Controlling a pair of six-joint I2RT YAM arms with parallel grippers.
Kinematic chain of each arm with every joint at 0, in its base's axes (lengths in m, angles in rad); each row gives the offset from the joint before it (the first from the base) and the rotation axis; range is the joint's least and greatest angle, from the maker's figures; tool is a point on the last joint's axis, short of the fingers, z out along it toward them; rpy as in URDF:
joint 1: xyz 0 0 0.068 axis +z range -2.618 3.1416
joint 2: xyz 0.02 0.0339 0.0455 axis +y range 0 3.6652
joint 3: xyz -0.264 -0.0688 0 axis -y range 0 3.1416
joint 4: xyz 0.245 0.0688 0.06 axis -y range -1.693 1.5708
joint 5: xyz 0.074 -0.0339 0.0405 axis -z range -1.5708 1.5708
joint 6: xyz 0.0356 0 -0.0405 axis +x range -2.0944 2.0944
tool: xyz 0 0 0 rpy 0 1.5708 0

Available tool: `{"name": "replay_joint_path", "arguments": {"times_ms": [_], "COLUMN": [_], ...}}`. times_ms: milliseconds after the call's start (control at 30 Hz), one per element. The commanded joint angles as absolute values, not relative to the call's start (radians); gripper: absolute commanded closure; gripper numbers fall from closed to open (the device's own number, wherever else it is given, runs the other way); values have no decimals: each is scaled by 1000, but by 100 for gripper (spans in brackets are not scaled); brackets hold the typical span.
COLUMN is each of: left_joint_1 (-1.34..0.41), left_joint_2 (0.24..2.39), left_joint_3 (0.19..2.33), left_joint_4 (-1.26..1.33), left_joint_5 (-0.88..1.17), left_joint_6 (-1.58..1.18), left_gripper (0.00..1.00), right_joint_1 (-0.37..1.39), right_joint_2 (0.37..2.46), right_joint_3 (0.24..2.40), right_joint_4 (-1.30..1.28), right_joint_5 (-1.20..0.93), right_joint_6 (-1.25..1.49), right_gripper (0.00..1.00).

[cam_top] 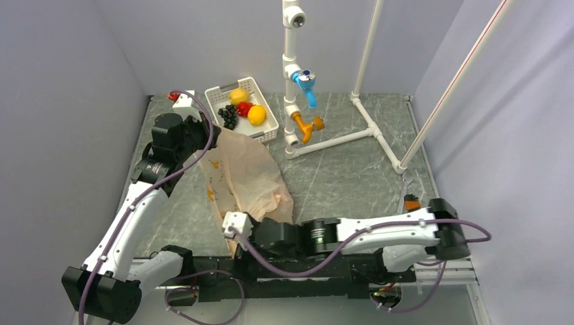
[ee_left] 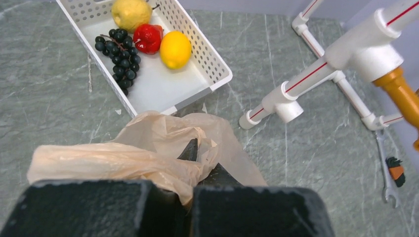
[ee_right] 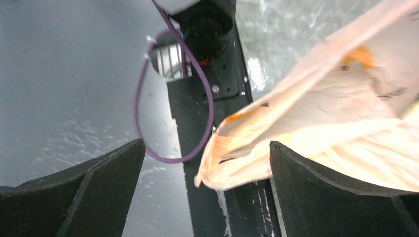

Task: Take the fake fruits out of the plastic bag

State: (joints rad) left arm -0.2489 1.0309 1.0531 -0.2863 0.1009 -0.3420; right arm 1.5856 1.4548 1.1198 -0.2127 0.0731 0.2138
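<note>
Your left pincer point(ee_left: 200, 165) is clamped together on a bunched fold of the plastic bag point(cam_top: 247, 172) at its far end, just near of the white basket point(ee_left: 212, 57); the film is pinched between the fingers, which stay in plain view. The bag stretches from there across the table point(cam_top: 338, 183) towards the near edge; you cannot tell what it holds. Your right pincer point(ee_right: 206, 148) stands wide apart at the bag's near end; the crumpled edge hangs in the gap and passes behind one finger. Under that gap lie the black base rail point(ee_right: 190, 113) and a loop of purple cable point(ee_right: 173, 160). In the basket sit a red fruit point(ee_left: 147, 38), a black grape bunch point(ee_left: 118, 52), a lemon point(ee_left: 175, 49) and a yellow fruit point(ee_left: 130, 12). To the right stands a white pipe frame point(cam_top: 338, 139); a wrench point(ee_left: 388, 173) lies at its near end.
</note>
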Motion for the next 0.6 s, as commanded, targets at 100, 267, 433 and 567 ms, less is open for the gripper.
{"name": "replay_joint_path", "arguments": {"times_ms": [100,267,433,567], "left_joint_1": [-233,-221,-214,-212], "left_joint_2": [990,970,967,960], "left_joint_3": [1049,1023,1023,1010], "left_joint_4": [-234,-235,-238,-242], "left_joint_5": [202,198,211,215], "left_joint_6": [-250,-266,-268,-267], "left_gripper": [100,100,100,100], "right_joint_1": [1571,1492,1426,1414], "right_joint_2": [1271,1310,1451,1631], "right_joint_3": [1144,1170,1272,1414], "right_joint_4": [-215,-243,-292,-350], "right_joint_5": [363,592,639,716], "right_joint_6": [383,504,514,427], "right_gripper": [0,0,0,0]}}
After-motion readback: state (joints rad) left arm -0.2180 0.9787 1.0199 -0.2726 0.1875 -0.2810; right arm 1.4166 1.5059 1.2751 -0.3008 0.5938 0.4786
